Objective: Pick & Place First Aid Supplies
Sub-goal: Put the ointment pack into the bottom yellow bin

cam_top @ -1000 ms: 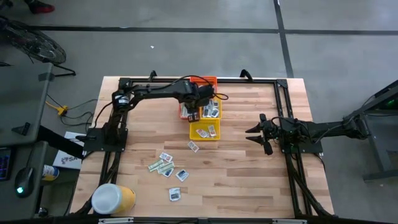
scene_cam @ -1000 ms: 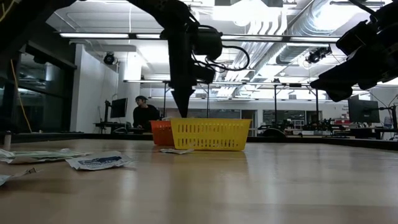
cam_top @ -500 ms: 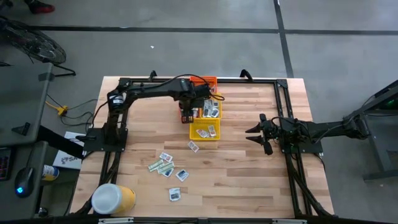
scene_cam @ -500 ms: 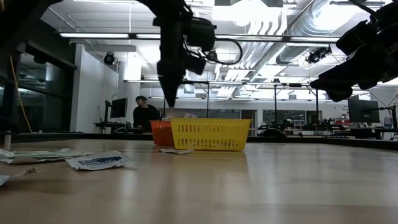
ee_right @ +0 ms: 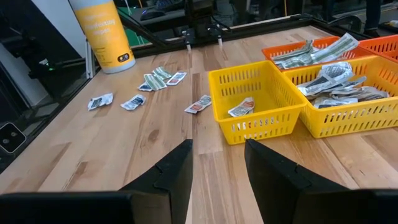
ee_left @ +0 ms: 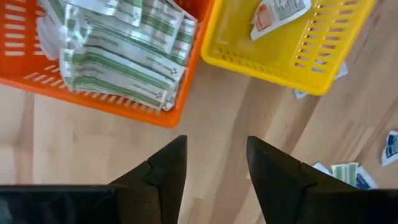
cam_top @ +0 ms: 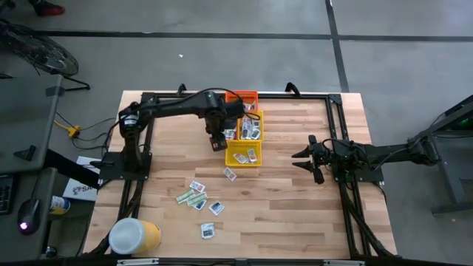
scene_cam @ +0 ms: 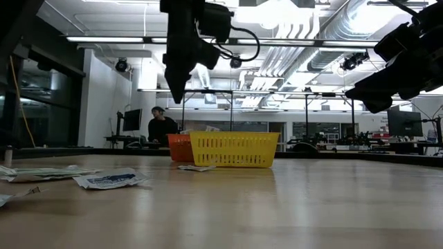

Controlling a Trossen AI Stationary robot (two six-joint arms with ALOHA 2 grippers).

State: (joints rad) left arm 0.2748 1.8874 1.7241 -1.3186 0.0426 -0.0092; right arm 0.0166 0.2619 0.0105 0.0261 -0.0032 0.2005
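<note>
Left hand [cam_top: 216, 142] partly open and empty, hanging over bare counter [cam_top: 295, 207] just beside the orange basket [ee_left: 37, 81] stuffed with green-and-white packets [ee_left: 124, 56]. Packets in the near yellow basket [cam_top: 244, 156], more in the yellow one behind. Loose first aid supplies [cam_top: 198, 199] scattered on the wood toward the yellow tub [cam_top: 134, 236]. Right hand [cam_top: 304, 157] parked well off to the side, fingers apart, holding nothing.

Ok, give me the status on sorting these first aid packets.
Done: green-and-white strips fill the orange basket, and the yellow baskets hold packets. In hand: nothing; the left gripper is open and empty above the table beside the baskets, and the right gripper waits open. Left: loose packets on the table.
</note>
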